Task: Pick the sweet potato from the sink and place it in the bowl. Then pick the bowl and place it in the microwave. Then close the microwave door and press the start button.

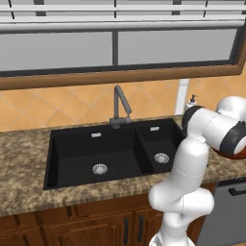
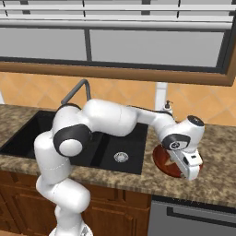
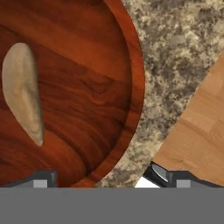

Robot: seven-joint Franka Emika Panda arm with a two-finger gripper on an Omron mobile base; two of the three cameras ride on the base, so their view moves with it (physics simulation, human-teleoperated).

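The tan sweet potato (image 3: pixel 22 92) lies inside the glossy reddish-brown bowl (image 3: pixel 87 87), free of the fingers. The bowl (image 2: pixel 162 163) rests on the granite counter to the right of the black sink (image 2: pixel 115 147), and a sliver of the bowl (image 1: pixel 229 154) shows under the arm. My gripper (image 3: pixel 113 180) hangs open just above the bowl's right rim, one fingertip (image 3: pixel 41 179) over the bowl and the other over the counter. From the right base view the gripper (image 2: pixel 191 171) sits over the bowl's near side. The sink (image 1: pixel 110 149) holds nothing. The microwave and its door are out of view.
A dark faucet (image 1: pixel 120 103) rises behind the sink. A soap dispenser (image 2: pixel 168 107) stands at the wall behind the bowl. A grey dishwasher front (image 2: pixel 193 216) sits under the counter. Wood cabinets (image 1: pixel 72 226) run below the sink. Wooden floor (image 3: pixel 201 131) shows past the counter edge.
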